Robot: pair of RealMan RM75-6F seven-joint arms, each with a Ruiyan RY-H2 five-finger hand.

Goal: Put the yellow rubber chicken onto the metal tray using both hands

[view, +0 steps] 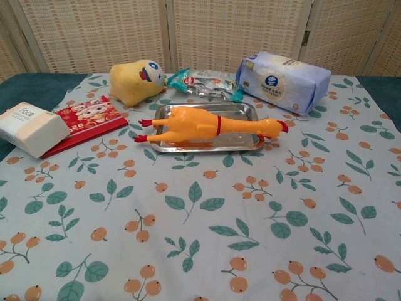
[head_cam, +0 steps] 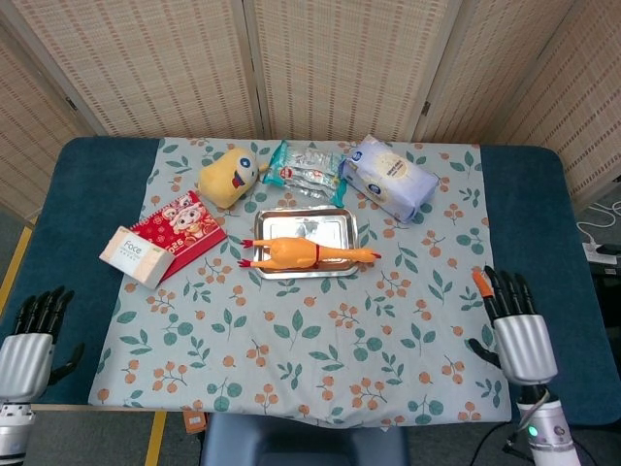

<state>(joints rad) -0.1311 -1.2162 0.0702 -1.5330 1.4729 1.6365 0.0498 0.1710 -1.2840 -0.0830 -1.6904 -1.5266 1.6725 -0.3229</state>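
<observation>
The yellow rubber chicken lies lengthwise on the metal tray, its head and red comb sticking out past the tray's right end. My left hand hangs open at the near left table edge, far from the tray. At the near right edge, my right hand is open too, fingers spread and holding nothing. Neither hand shows in the chest view.
Behind the tray lie a yellow plush toy, a clear snack packet and a blue-white wipes pack. A red packet and a tissue box sit to the left. The floral cloth covers the table.
</observation>
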